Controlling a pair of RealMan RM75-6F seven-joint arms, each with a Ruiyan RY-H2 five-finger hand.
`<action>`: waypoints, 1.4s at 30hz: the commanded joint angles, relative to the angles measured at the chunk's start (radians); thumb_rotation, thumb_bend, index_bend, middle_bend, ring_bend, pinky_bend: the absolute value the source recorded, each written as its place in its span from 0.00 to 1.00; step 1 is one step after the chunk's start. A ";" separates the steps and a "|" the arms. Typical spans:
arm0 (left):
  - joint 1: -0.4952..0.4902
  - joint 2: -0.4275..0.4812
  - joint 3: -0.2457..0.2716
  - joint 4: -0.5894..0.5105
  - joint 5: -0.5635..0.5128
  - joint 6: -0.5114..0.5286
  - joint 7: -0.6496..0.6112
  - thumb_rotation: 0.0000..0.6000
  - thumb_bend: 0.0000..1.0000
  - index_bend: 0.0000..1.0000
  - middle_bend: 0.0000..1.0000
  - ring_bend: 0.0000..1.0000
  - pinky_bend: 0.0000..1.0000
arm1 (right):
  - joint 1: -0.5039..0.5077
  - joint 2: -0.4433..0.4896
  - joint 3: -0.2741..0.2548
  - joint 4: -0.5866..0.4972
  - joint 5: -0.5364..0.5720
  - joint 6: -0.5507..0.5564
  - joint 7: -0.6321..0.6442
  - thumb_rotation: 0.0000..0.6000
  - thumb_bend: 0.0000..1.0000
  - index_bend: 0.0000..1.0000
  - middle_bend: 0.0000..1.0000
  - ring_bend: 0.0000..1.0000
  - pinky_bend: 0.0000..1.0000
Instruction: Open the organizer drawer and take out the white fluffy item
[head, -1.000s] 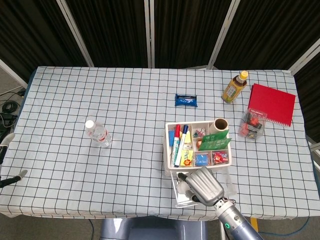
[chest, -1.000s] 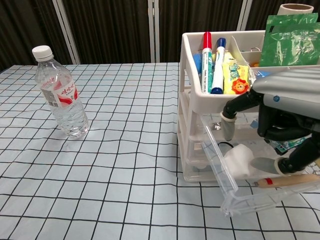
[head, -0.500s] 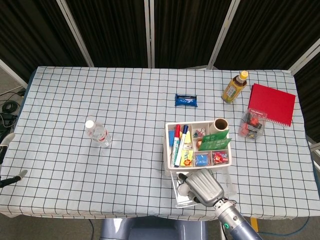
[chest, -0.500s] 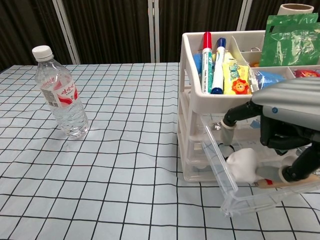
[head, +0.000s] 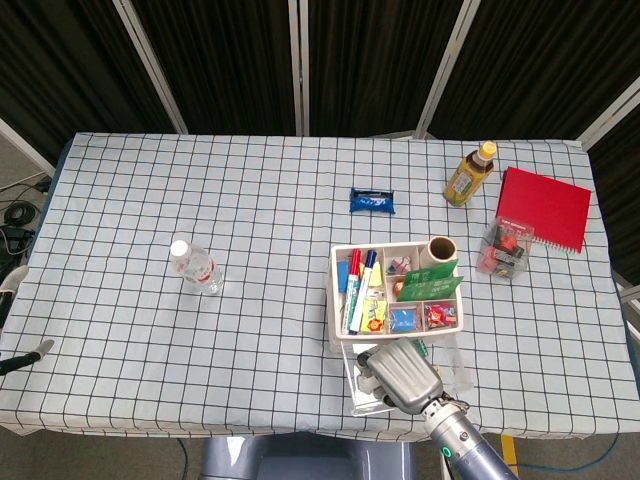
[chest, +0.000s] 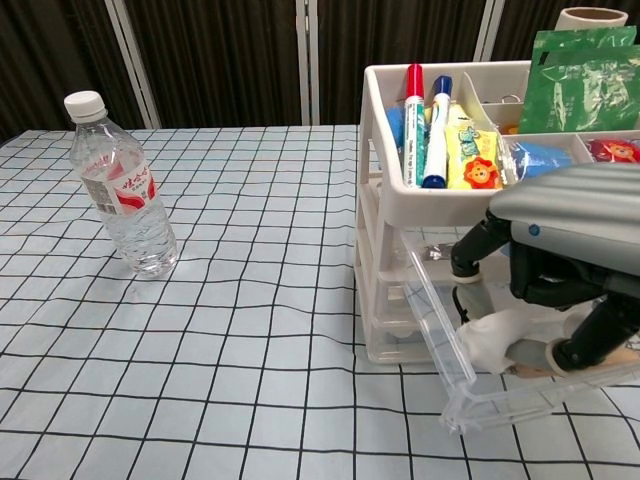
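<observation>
Your right hand is reaching down into the pulled-out clear plastic drawer of the white desk organizer, fingers pressed around the white fluffy item — it looks pinched between thumb and fingers, lying on the drawer floor near the front left corner. A wooden stick with a red band lies just beside it in the same drawer. The organizer's top tray — red and blue markers, a green foil packet — overhangs the hand from behind. A clear water bottle with a red label stands well apart. Farther back: a blue snack packet, an amber drink bottle, a red notebook. Your left hand is only just visible, at the left edge.
</observation>
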 joint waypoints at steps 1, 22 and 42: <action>0.000 0.001 0.000 0.001 -0.002 -0.002 -0.004 1.00 0.12 0.00 0.00 0.00 0.00 | 0.001 -0.001 -0.004 0.002 -0.003 0.003 0.004 1.00 0.23 0.61 1.00 1.00 0.83; 0.001 0.002 -0.001 0.004 0.000 0.001 -0.010 1.00 0.12 0.00 0.00 0.00 0.00 | -0.028 0.052 -0.010 -0.040 -0.117 0.089 0.075 1.00 0.29 0.63 1.00 1.00 0.83; 0.001 0.004 -0.001 0.001 -0.004 -0.004 -0.005 1.00 0.12 0.00 0.00 0.00 0.00 | -0.139 0.294 0.098 -0.040 -0.252 0.299 0.420 1.00 0.29 0.63 1.00 1.00 0.83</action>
